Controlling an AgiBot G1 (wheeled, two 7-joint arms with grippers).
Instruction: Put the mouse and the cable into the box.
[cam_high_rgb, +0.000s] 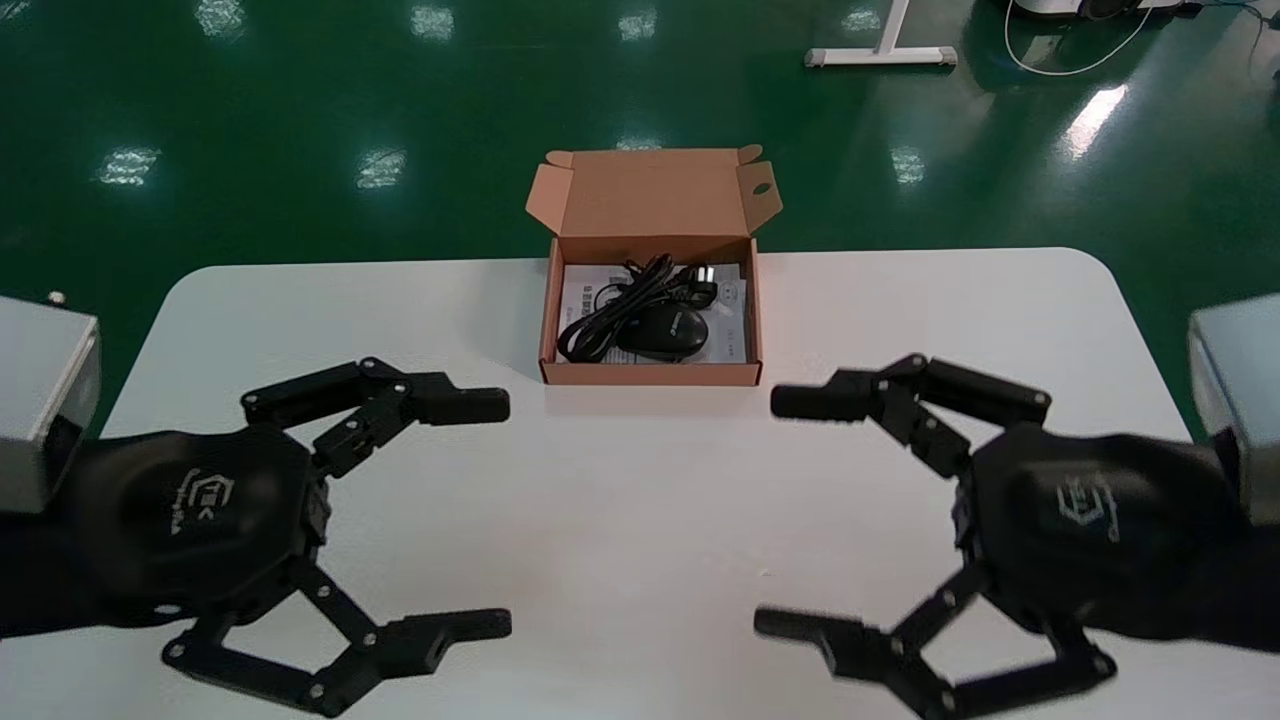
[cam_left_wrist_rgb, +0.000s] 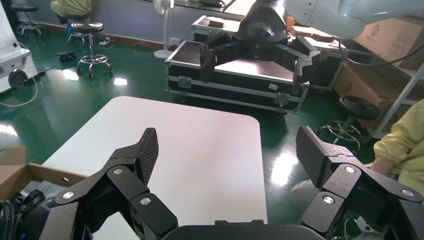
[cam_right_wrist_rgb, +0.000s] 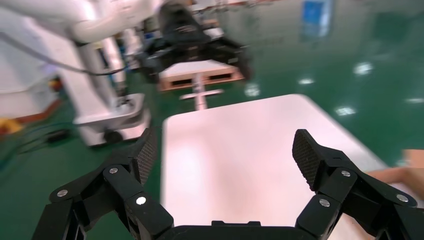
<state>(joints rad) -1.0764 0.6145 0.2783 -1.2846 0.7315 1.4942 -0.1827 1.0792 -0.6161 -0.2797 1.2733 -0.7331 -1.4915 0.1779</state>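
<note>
**Both items lie in the box; my job now is to leave them undisturbed**

The black mouse (cam_high_rgb: 668, 332) lies in the open cardboard box (cam_high_rgb: 650, 376), toward its near wall, on a printed leaflet (cam_high_rgb: 736, 322). The black cable (cam_high_rgb: 610, 315) is bundled just beside the mouse, on the box's left side, with its plug toward the back wall. As far as I can judge, nothing hangs over the rim.

The left gripper (cam_high_rgb: 500, 515) hovers over the white table (cam_high_rgb: 300, 300), nearer me than the box and to its left. Its jaws are spread wide and hold nothing. The right gripper (cam_high_rgb: 772, 512) mirrors it to the right of the box, also released and empty.

I judge the loading done. To finish well, I should keep both arms clear of the near wall, because a nudge could slide the light box. If I want the upright lid (cam_high_rgb: 650, 195) closed, I check first that the cable loops sit below the rim.
</note>
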